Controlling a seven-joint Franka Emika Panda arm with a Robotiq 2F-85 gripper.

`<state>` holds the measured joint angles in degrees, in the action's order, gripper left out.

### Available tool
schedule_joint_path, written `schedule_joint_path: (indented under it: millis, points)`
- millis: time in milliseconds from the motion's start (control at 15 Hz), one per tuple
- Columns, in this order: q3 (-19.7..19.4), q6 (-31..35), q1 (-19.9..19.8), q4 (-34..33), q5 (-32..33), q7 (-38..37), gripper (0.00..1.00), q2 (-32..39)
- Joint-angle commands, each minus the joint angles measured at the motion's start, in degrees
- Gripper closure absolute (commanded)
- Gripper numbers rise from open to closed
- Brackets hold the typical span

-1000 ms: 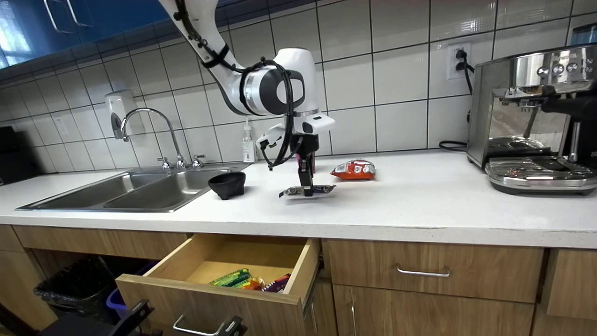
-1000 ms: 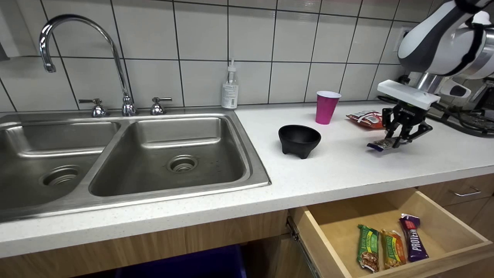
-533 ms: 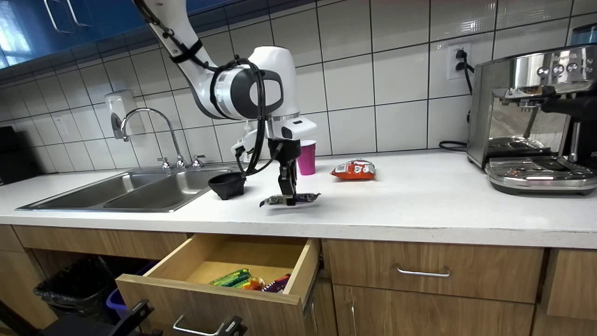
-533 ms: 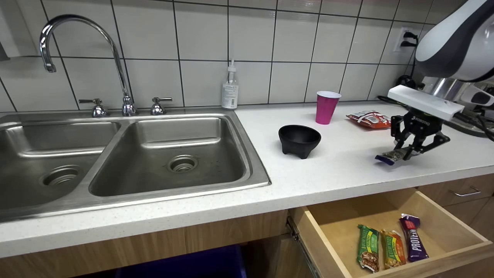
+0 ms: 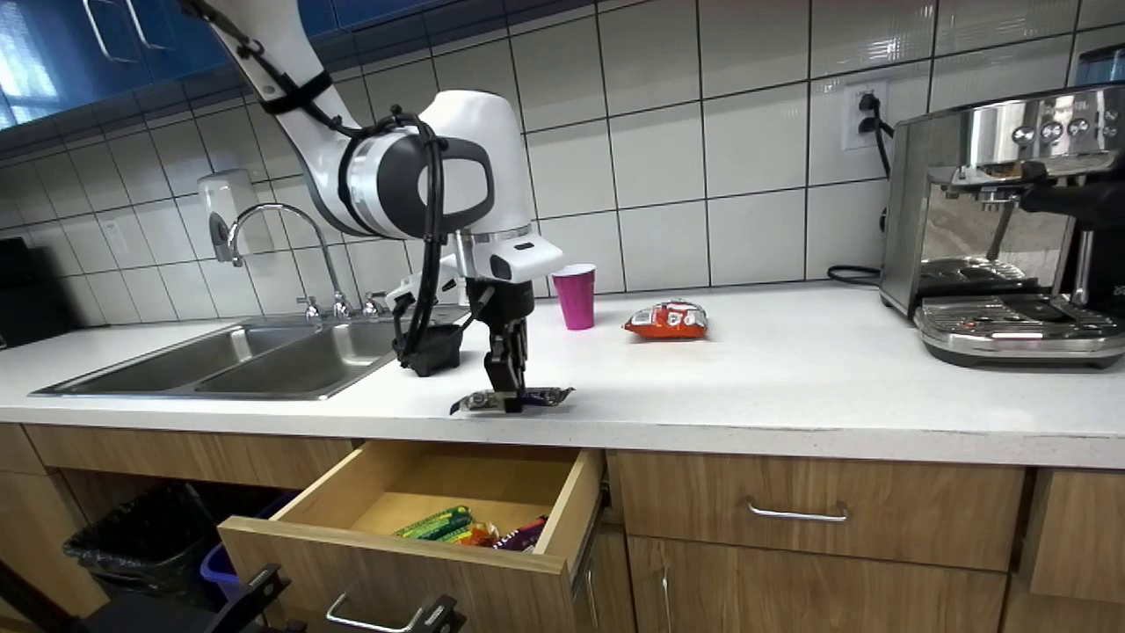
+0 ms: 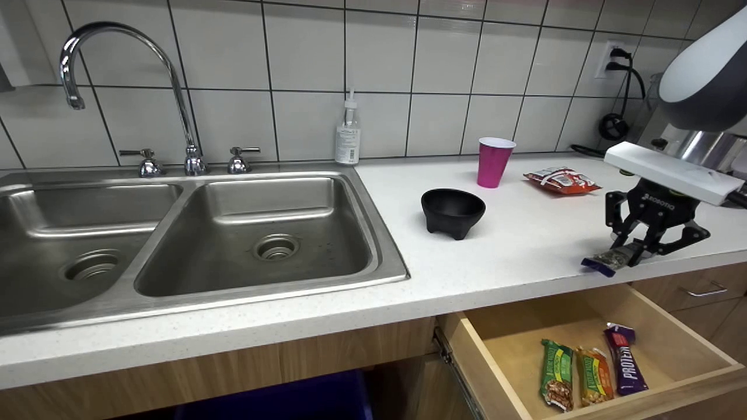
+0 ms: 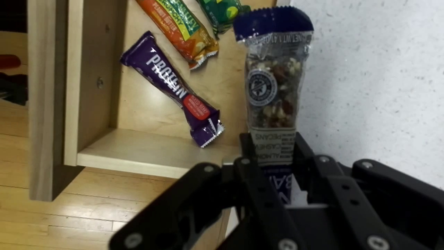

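Right now a nut bar [image 7: 274, 86] is gripped near its middle by the jaws, close to the front edge of the counter [image 5: 747, 387]; below, three more bars [image 6: 595, 376] are cradled in the pulled-out drawer [image 5: 369, 563]; farther back, a pink cup [image 6: 495, 166] and red bag [image 6: 562, 181] are seen.

In the wrist view the nut bar [image 7: 275, 90] lies in the gripper [image 7: 275, 149]; from there the counter [image 7: 364, 86] is at two o'clock and the drawer [image 7: 145, 111] at ten. In the drawer, the protein bar [image 7: 171, 85] lies at ten, the peanut butter bar [image 7: 180, 29] at eleven, and a further bar [image 7: 222, 14] at that one's two o'clock. In an exterior view, from the bowl [image 6: 453, 213] on the counter, the sink [image 6: 161, 233] lies at nine, the pump bottle [image 6: 348, 143] at ten, the cup [image 6: 495, 166] between one and two, the snack packet [image 6: 561, 182] between two and three. In an exterior view the coffee machine [image 5: 980, 229] stands at three from the cup.
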<state>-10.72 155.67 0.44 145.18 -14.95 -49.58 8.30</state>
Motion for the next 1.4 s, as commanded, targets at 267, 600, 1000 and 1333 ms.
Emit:
schedule_joint_path:
  millis: [267, 600, 1000, 1333]
  points:
    - [2.53, 2.32, -0.59, 8.02, 1.05, -0.77, 0.93, -4.71]
    - [3.14, 3.34, -0.56, 10.14, 1.21, -1.16, 0.93, -4.00]
    - [3.88, 6.92, -0.42, 10.06, 0.19, -0.75, 0.93, -1.91]
    - [4.02, 8.36, -0.13, 9.75, 0.31, -0.83, 0.78, -0.65]
